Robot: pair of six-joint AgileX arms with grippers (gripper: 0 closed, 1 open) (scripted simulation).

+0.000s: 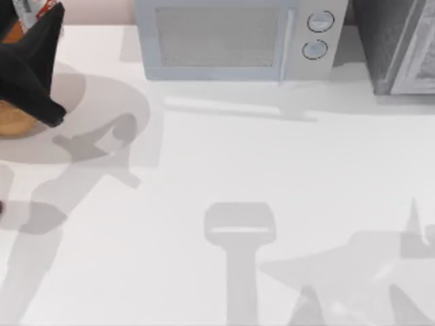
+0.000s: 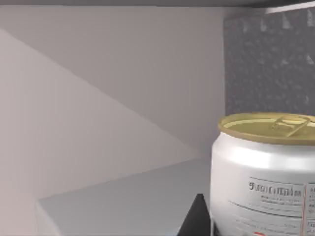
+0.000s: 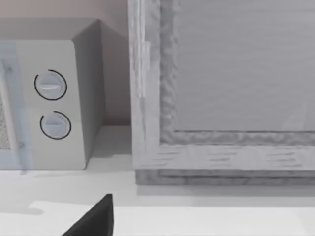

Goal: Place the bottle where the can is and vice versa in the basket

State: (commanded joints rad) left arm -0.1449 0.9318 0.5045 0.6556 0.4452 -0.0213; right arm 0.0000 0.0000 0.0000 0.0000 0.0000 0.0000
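Your can (image 2: pixel 263 172) sits upright and close in the left wrist view: white body, printed label lines, a red mark low down, tan-gold lid with pull tab. In the top view, a scrap of white and red (image 1: pixel 37 10) peeks out at the far left edge, above the left arm (image 1: pixel 27 64); it's likely the same can, though you can't confirm that. Just below the arm, a golden-brown curve of the basket (image 1: pixel 15 121) shows at the left edge.

Left claw: one dark fingertip (image 2: pixel 196 219) rises just beside the can's base. You can't tell how far it is spread, nor whether it has hold of the can.

Outward from there: the white surface (image 1: pixel 217 190) runs wide, crossed by grey arm shadows. A pale microwave (image 1: pixel 234 37) with two round dials stands at the back centre, and a grey speckled cabinet (image 1: pixel 397 44) at the back right.

The right wrist view gives you the microwave's (image 3: pixel 54 103) dials nearly face-on and the cabinet's framed front (image 3: pixel 221 98), both resting on the surface against a pinkish wall. A dark tip of the right claw (image 3: pixel 96 219) shows there; its opening can't be read.
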